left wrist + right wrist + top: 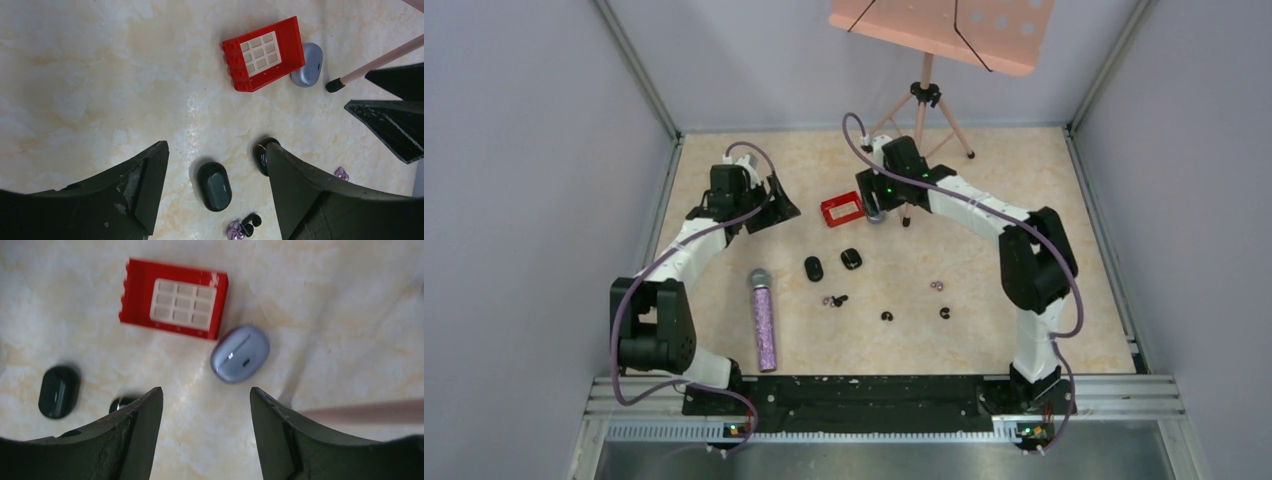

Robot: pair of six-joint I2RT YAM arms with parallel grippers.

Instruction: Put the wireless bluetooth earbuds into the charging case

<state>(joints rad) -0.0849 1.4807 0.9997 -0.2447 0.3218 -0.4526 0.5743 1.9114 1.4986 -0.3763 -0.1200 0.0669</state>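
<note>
Tiny earbuds lie on the marble floor: a pink and black pair (834, 300), two black ones (886, 316) (944, 313) and a pink one (937, 285). Two dark oval cases (813, 268) (852, 258) lie behind them. A blue-grey oval case (240, 353) lies shut beside a red block (174, 299). My left gripper (217, 147) is open and empty above the closed dark case (214, 186); the pair of earbuds (242, 227) shows below it. My right gripper (206, 395) is open and empty, just near of the blue-grey case.
A glittery purple microphone (764, 318) lies at the near left. A pink tripod stand (921, 110) stands at the back, with one foot (332, 86) close to the blue-grey case. Grey walls enclose the floor on three sides.
</note>
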